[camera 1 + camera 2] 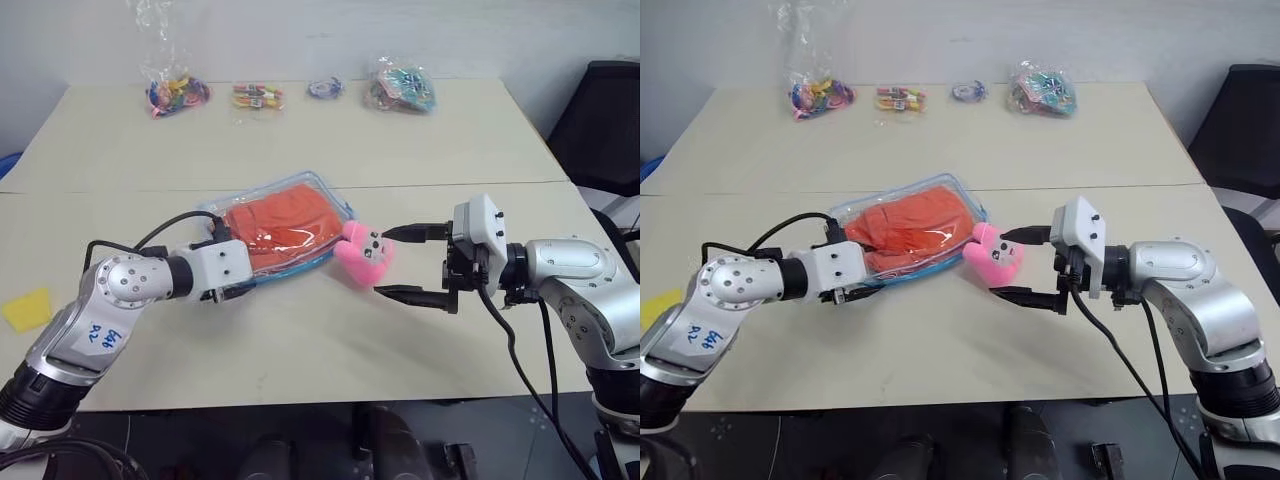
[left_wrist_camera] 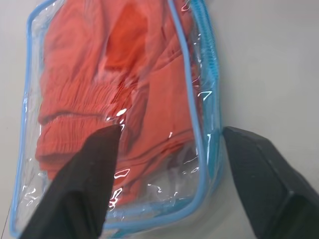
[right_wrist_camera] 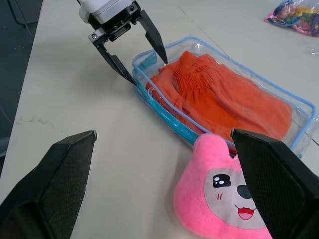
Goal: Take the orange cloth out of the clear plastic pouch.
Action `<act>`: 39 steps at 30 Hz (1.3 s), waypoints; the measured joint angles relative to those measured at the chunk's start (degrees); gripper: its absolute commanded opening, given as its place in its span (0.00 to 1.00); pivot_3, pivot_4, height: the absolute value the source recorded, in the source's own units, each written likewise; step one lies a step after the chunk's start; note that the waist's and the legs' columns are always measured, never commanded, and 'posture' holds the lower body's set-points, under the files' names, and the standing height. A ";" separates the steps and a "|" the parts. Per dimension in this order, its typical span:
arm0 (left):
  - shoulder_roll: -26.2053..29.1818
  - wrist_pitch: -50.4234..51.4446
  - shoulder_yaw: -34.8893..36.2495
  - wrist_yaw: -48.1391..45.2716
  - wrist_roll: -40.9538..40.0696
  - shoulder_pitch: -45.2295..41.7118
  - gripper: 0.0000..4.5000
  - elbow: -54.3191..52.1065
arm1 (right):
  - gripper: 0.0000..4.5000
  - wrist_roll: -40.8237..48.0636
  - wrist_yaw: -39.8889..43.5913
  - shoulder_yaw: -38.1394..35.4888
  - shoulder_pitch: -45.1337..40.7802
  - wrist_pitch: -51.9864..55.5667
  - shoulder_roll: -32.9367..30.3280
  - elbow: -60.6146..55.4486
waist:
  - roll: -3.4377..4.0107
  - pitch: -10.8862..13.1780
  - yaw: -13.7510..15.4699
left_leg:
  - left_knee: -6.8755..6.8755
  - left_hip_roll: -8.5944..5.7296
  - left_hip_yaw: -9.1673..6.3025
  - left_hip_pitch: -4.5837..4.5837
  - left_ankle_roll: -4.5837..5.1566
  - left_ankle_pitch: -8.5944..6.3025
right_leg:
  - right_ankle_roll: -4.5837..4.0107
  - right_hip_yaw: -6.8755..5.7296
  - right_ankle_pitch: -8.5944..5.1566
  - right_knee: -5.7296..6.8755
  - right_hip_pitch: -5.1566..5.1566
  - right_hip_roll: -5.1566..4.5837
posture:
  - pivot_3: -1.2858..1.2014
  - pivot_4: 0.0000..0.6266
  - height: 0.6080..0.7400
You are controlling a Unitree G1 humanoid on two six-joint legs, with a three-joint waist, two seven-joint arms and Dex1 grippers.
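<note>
The clear plastic pouch (image 1: 318, 181) with light blue trim lies flat in the middle of the table. The wrinkly orange cloth (image 1: 285, 222) fills it and sits wholly inside. My left gripper (image 3: 148, 70) is at the pouch's near-left corner. It is open: one finger rests on the pouch's top (image 2: 94, 164), the other stands on the table beside the blue edge. My right gripper (image 1: 395, 262) hovers open at the pouch's right end. Its fingers point left, to either side of a pink plush toy (image 1: 362, 255).
The pink plush lies against the pouch's right end. Several small clear bags of colourful trinkets (image 1: 175, 95) line the table's far edge. A small yellow square (image 1: 27, 308) lies at the near left. A black chair (image 1: 605, 120) stands at the right.
</note>
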 measured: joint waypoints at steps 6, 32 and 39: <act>0.47 -3.63 0.64 -3.23 0.04 1.91 0.06 0.14 | 1.00 0.00 0.05 0.02 -0.38 0.00 0.02 0.08 | 0.00 0.00 0.00 | 0.01 0.01 -0.01 0.00 0.00 0.00 | 0.00 0.00 0.00 0.00 0.00 -0.01 | 0.52 0.24 1.00; 0.63 -81.06 -2.53 -22.51 1.99 -16.93 0.05 54.28 | 1.00 -0.23 6.35 -0.01 1.26 -1.44 -3.24 0.85 | 0.00 -0.01 -0.15 | 0.09 -0.03 0.07 0.00 0.12 -0.03 | 0.04 -0.17 0.03 0.01 -0.01 -0.04 | 0.52 0.24 1.00; 0.29 -72.87 -0.78 -21.46 -1.03 -12.49 0.51 48.90 | 1.00 -0.92 4.77 -0.10 2.34 -2.30 -3.24 1.16 | 0.00 -0.01 -0.20 | 0.14 0.00 0.05 0.01 0.13 -0.03 | 0.08 -0.16 0.05 0.00 -0.01 -0.05 | 0.52 0.24 1.00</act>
